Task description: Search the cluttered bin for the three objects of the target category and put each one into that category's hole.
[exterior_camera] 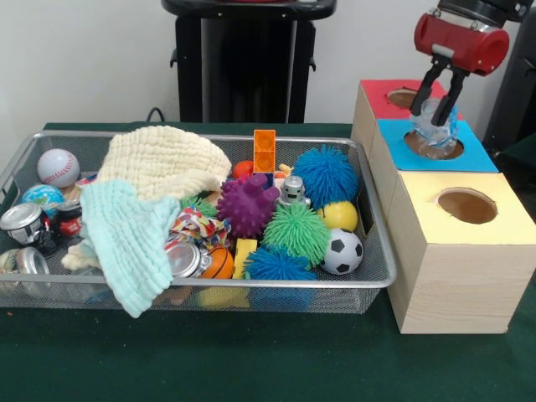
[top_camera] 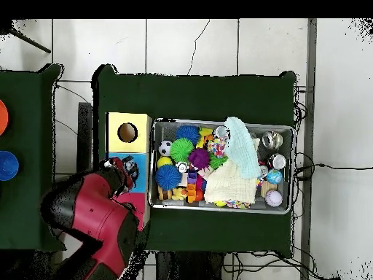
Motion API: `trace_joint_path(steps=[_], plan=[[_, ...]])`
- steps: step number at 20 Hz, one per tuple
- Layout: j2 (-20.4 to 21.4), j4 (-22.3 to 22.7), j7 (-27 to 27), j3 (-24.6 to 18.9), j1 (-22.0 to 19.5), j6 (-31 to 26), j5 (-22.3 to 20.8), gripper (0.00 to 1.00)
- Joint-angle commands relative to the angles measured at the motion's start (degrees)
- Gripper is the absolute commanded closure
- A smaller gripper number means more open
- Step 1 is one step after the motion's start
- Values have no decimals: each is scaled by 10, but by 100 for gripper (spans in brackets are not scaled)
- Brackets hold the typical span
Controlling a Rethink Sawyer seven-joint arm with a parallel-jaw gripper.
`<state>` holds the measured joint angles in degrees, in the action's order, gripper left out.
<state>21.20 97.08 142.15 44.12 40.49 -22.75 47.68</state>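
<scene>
Green-clothed table at frame right carries the clear crumpled plastic bottle (exterior_camera: 435, 124), judged light, slippery and easily crushed, best pinched across its body, pinched between the black two-finger gripper (exterior_camera: 440, 107) directly above the blue-topped box's round hole (exterior_camera: 435, 146), beside the wire-mesh bin (exterior_camera: 381, 276).

Table (exterior_camera: 251, 368): covered in dark green cloth, seen in both views. Directly on it, a wire mesh bin (exterior_camera: 381, 260) at the left of the front view, packed with toys, cans and cloths. Just beside the bin's right end, a row of three wooden boxes: yellow-topped box (exterior_camera: 456, 268) nearest the camera, blue-topped box (exterior_camera: 481, 155) in the middle, red-topped box (exterior_camera: 377, 94) farthest. Each top has a round hole
</scene>
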Motion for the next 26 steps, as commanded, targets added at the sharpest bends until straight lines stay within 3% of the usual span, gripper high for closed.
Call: trace_joint_path(steps=[1,4,6,7,15,20,24,26], plan=[[-9,9,153,-130,-25,18,41,100],[-4,17,152,-139,-29,25,48,100],[-15,10,161,-122,-22,20,44,100],[-16,10,161,-118,-21,22,41,0],[-47,-17,184,-58,1,-27,18,0],[-32,-17,161,-43,-6,-59,1,0],[11,-15,84,-34,-44,-90,-33,0],[27,-13,30,-41,-75,-80,-53,0]])
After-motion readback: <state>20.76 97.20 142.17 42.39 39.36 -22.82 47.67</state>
